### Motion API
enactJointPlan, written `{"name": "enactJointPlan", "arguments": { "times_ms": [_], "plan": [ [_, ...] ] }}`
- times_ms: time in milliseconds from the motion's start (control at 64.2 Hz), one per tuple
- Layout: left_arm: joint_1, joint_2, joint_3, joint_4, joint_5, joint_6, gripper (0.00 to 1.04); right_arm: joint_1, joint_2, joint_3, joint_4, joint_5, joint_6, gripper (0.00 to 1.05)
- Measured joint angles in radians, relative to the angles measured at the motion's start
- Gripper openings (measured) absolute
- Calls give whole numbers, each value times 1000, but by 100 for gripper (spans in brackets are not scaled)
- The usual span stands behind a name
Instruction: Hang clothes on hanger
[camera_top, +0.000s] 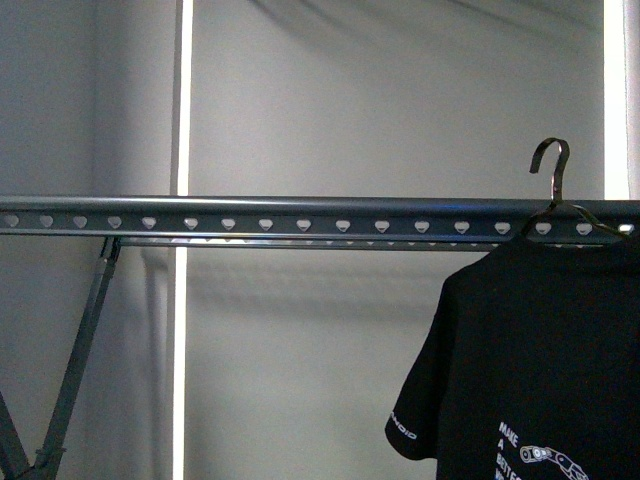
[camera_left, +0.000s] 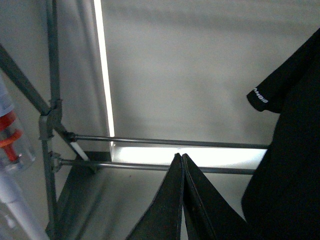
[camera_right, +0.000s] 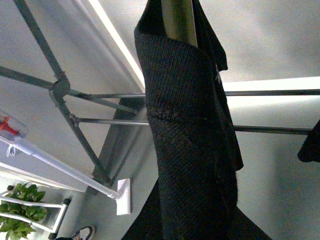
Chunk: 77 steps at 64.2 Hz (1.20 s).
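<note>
Left tool (camera_left: 182, 165) is pressed shut, empty; ribbed black fabric (camera_right: 190, 150) hides the right tool, so I cannot tell. Black short-sleeved shirt (camera_top: 540, 360) hangs at the right end of the holed dark grey metal rail (camera_top: 300, 215), before a smooth pale wall (camera_top: 400, 100).

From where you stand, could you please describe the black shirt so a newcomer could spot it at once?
Find the long grey rail with pale holes crossing the front view and follow it to its right end. The black short-sleeved shirt hangs there below a shiny curved hook; white lettering on its sleeve hem and chest sets it apart.
</note>
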<state>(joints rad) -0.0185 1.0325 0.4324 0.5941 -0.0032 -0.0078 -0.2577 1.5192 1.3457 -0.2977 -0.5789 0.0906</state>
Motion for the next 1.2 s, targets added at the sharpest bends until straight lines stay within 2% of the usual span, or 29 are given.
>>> {"name": "enactJointPlan", "arguments": {
  "times_ms": [265,639,872,1106,1199],
  "plan": [
    [16,-180,-218,35,1,3,4,10,96,100,-31,62,56,9],
    [16,-380,-341,-37,0,3,4,38,179,146,-43,155,71,9],
    [16,-491,-378,-111,0,3,4,75,187,129,-19,218,61,9],
    [16,-591,-415,-155,1,5,4,102,185,7,94,269,-1,9],
    [16,-640,-415,-196,0,5,4,106,172,-49,167,298,-15,24]
  ]
}}
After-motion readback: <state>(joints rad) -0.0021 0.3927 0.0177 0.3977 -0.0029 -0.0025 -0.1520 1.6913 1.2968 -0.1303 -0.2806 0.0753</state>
